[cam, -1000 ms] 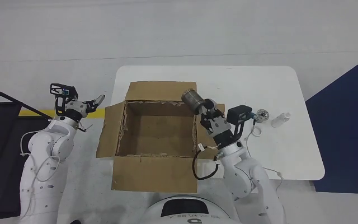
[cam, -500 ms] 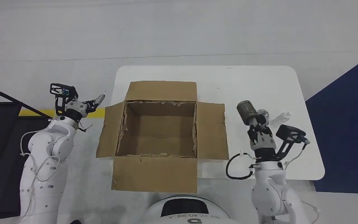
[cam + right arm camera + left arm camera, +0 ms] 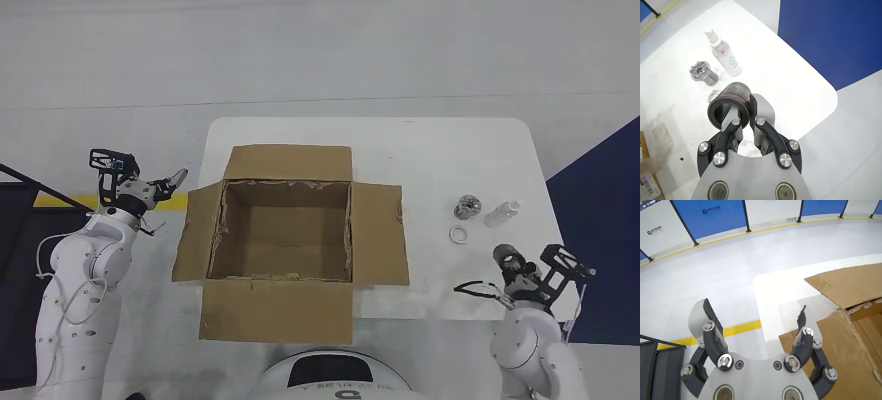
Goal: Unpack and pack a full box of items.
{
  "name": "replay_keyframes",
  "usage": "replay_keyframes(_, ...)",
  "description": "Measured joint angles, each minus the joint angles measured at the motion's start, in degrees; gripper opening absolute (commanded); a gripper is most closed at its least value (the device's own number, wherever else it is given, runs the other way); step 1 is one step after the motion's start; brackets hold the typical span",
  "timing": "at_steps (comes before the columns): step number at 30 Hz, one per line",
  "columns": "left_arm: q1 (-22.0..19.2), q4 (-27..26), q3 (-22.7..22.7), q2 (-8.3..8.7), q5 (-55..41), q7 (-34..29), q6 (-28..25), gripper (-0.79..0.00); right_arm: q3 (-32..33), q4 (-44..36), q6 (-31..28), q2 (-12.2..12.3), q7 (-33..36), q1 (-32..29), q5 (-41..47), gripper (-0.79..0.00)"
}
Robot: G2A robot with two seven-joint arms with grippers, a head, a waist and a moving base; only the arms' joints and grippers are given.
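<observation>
Now a hollow metal cylinder (image 3: 734, 92) is being gripped by the right claw (image 3: 741, 111), likely for the tabletop (image 3: 772, 75); the left claw (image 3: 755, 306) is being held open, empty.

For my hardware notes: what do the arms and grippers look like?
The left arm and right arm are white shells trailing thin cables. The left gripper and right gripper have silver plates, black links and silver fingers with black ribbed pads.
</observation>
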Motion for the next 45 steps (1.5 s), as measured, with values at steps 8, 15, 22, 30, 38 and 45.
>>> replay_keyframes(8, 0.0, 0.0, 0.0, 0.0, 0.0, 0.0, 0.0, 0.0, -2.46, 6.25, 0.71, 0.49, 11.66, 9.41, -8.12, -0.785)
replay_keyframes(15, 0.0, 0.0, 0.0, 0.0, 0.0, 0.0, 0.0, 0.0, -2.73, 9.44, 1.6, 0.64, 17.97, 13.93, -12.8, -0.785)
replay_keyframes(22, 0.0, 0.0, 0.0, 0.0, 0.0, 0.0, 0.0, 0.0, -3.0, 9.3, 1.81, 0.54, 21.28, 14.94, -15.07, -0.785)
replay_keyframes(30, 0.0, 0.0, 0.0, 0.0, 0.0, 0.0, 0.0, 0.0, -3.73, 9.42, 1.45, 0.31, 22.58, 15.73, -15.93, -0.711)
replay_keyframes(38, 0.0, 0.0, 0.0, 0.0, 0.0, 0.0, 0.0, 0.0, -4.21, 8.82, 1.77, 0.03, 23.04, 16.12, -16.59, -0.597)
replay_keyframes(45, 0.0, 0.0, 0.0, 0.0, 0.0, 0.0, 0.0, 0.0, -4.23, 7.95, 2.26, -0.22, 22.93, 16.46, -16.98, -0.57)
